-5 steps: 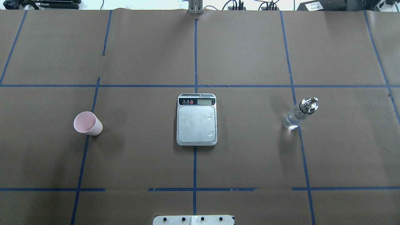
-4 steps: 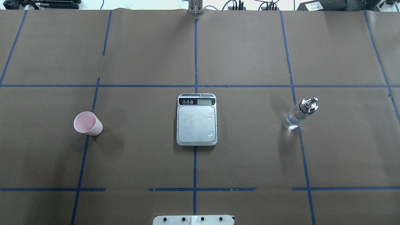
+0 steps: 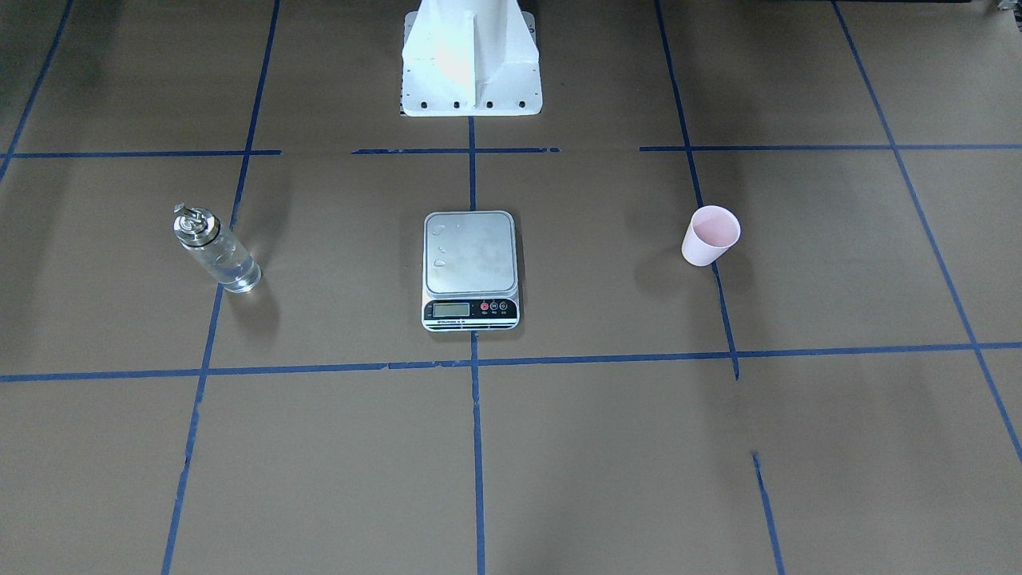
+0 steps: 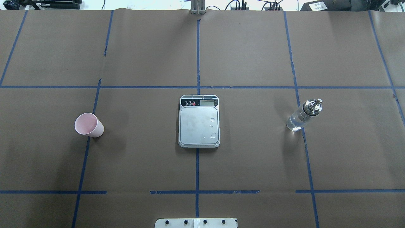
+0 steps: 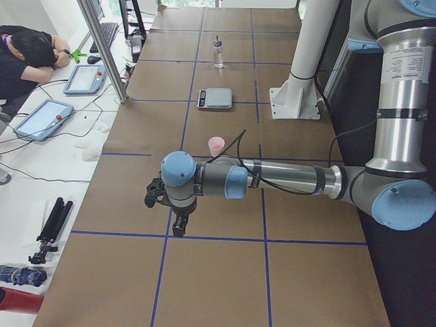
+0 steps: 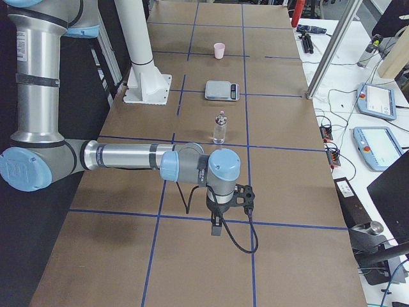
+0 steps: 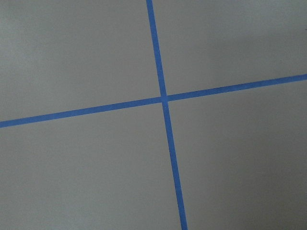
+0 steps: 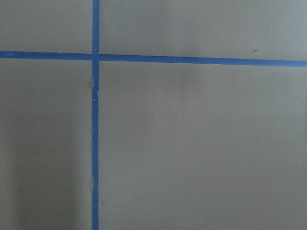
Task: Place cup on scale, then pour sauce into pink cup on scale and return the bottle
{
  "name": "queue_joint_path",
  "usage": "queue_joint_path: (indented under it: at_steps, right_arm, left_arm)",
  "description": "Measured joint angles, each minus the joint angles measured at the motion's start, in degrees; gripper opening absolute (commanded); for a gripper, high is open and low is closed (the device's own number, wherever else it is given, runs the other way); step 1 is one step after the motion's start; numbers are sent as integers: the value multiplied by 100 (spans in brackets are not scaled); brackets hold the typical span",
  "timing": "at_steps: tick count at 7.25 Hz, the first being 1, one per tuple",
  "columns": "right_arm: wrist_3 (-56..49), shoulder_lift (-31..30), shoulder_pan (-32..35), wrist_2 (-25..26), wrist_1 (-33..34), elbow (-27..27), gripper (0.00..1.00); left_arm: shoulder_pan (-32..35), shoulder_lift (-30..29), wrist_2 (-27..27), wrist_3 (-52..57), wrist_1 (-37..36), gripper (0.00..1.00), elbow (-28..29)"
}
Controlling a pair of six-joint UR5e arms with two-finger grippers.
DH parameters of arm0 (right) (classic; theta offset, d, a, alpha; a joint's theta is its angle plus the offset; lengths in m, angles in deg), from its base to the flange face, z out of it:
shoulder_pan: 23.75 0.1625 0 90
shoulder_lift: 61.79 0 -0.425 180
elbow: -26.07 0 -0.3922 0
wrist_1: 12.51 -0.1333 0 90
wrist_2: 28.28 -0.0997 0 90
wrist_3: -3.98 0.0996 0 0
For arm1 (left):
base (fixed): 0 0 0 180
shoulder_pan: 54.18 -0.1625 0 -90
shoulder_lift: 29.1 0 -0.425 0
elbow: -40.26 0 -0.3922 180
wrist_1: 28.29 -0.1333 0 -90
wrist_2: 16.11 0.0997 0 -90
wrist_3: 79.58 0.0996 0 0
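The pink cup [image 4: 89, 125] stands upright on the brown table, left of the scale [image 4: 199, 126]; it also shows in the front view [image 3: 710, 235]. The scale's steel platform carries a few droplets and nothing else. The glass bottle [image 4: 303, 116] with clear sauce and a metal spout stands right of the scale. My left gripper [image 5: 178, 226] hangs over the table's left end, well short of the cup [image 5: 216, 145]. My right gripper [image 6: 217, 227] hangs over the right end, short of the bottle [image 6: 220, 128]. I cannot tell whether either is open or shut. Both wrist views show only paper and tape.
Blue tape lines [image 4: 197, 167] grid the brown paper. The white robot base [image 3: 469, 60] stands at the near middle edge. A person [image 5: 27, 51] and tablets [image 5: 42, 119] are beside the table, and tripods [image 5: 49, 228] lie on the side bench.
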Motion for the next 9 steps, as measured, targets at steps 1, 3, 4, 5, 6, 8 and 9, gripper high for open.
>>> queue_joint_path:
  at_steps: [1,3,4,5,6,8,9]
  right_arm:
    - [0,18,-31,72,-6,-77,100]
    - [30,123,-462,112,-24,-491,100]
    - [47,215,-678,130,-133,-632,100]
    - [51,299,-794,146,-515,-678,100]
    - [79,334,-841,152,-1053,-667,100]
    - [523,378,-860,65,-1616,-490,100]
    - [813,396,-863,-3,-1689,-443,100]
  left_arm:
    - [-33,-9,6,-4,120,100,-30]
    - [-241,-43,-20,-13,604,100,-61]
    - [-368,-56,-46,-21,1115,100,-64]
    - [-461,-59,-64,-30,1796,100,-61]
    - [-517,-89,-64,-43,2585,100,-22]
    - [-554,-229,-75,-414,3820,100,127]
    - [-594,-296,-85,-1013,4030,100,131]
